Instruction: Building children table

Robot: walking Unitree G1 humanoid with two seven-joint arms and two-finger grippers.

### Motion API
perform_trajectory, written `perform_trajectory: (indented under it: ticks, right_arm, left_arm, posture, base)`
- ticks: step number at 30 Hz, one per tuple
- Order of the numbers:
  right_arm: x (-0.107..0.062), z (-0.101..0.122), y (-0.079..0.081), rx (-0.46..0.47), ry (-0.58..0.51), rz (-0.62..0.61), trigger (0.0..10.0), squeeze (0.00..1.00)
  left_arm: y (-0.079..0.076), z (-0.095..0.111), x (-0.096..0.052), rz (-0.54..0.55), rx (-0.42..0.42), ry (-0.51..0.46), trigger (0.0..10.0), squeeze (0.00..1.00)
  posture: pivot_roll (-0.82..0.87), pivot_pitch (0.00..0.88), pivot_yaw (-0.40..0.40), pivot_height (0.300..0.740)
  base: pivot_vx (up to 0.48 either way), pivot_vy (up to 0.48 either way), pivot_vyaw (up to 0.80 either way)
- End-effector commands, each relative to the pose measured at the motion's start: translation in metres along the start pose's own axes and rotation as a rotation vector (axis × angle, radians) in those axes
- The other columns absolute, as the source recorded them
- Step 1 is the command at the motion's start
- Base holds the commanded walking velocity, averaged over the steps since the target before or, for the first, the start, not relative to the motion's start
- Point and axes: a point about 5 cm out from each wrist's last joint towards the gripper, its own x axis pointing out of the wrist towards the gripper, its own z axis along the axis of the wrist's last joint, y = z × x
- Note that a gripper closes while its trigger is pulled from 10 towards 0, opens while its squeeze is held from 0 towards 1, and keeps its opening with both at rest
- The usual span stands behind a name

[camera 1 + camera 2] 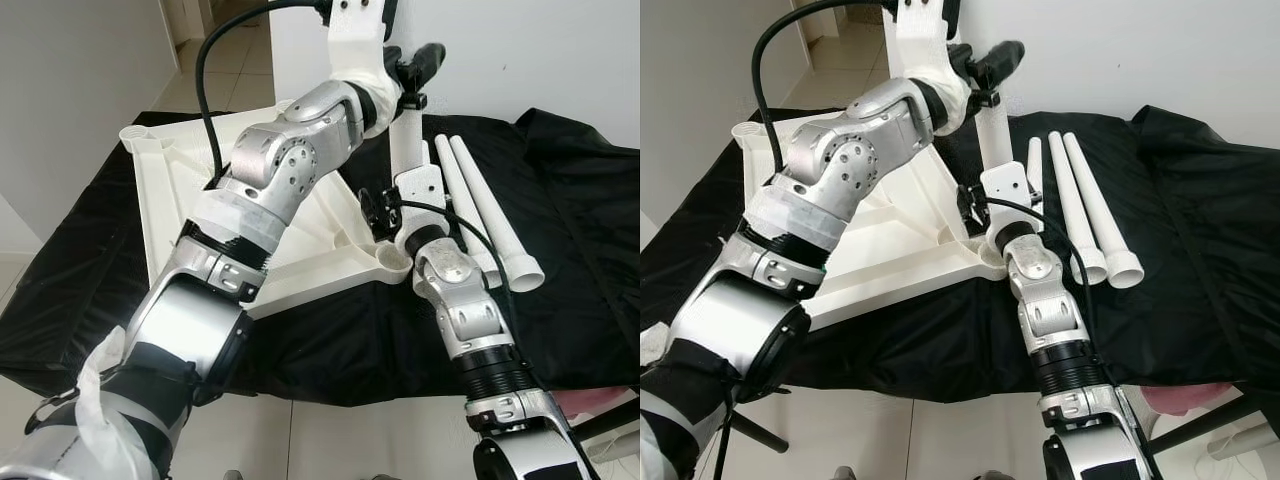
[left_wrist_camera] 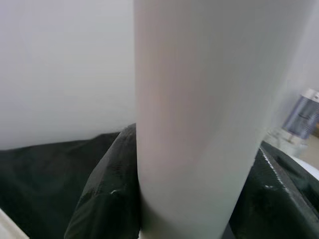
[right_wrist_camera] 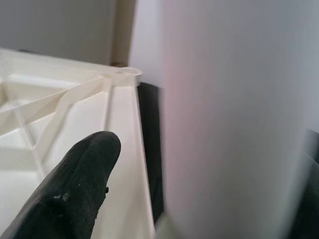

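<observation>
An upturned white table top lies on a black cloth. One white leg stands upright over its near right corner socket. My left gripper is up high, shut on the top of that leg; in the left wrist view the leg is squeezed between both black fingers. Lower down, my right gripper sits at the same leg just above the socket. In the right wrist view one finger stands clear of the leg, so it looks open.
Three spare white legs lie side by side on the cloth to the right. A white wall stands close behind. A black cable loops off my left arm. Tiled floor lies at the left, and something pink sits below the cloth's near right edge.
</observation>
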Motion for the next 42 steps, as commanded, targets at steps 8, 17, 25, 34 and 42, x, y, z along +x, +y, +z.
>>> perform_trajectory:
  ticks: [8, 17, 25, 34, 42]
  right_arm:
    - [-0.002, -0.001, 0.002, 0.008, 0.009, -0.137, 10.0, 0.0]
    - [0.005, 0.003, -0.006, -0.004, -0.004, -0.229, 10.0, 0.0]
    - [0.008, 0.009, -0.002, -0.009, -0.027, -0.227, 10.0, 0.0]
    - [0.014, 0.016, -0.002, -0.038, -0.057, -0.223, 10.0, 0.0]
    - [0.015, 0.014, -0.002, -0.037, -0.046, -0.216, 0.0, 0.0]
  left_arm:
    - [-0.006, 0.008, 0.005, 0.026, 0.042, -0.025, 10.0, 0.0]
    - [-0.012, 0.005, 0.007, 0.021, 0.071, -0.024, 10.0, 0.0]
    - [-0.014, 0.005, 0.008, 0.012, 0.077, -0.027, 10.0, 0.0]
    - [-0.021, 0.004, 0.009, -0.011, 0.084, -0.027, 10.0, 0.0]
    - [-0.027, 0.005, 0.01, -0.018, 0.089, -0.035, 10.0, 0.0]
  posture:
    - [-0.09, 0.0, 0.033, 0.74]
    - [-0.08, 0.0, 0.026, 0.74]
    - [-0.08, 0.0, 0.026, 0.74]
    - [-0.07, 0.0, 0.025, 0.74]
    - [-0.07, 0.0, 0.021, 0.74]
  base:
    - [0.0, 0.0, 0.0]
    - [0.0, 0.0, 0.0]
    - [0.0, 0.0, 0.0]
    - [0.0, 0.0, 0.0]
    - [0.0, 0.0, 0.0]
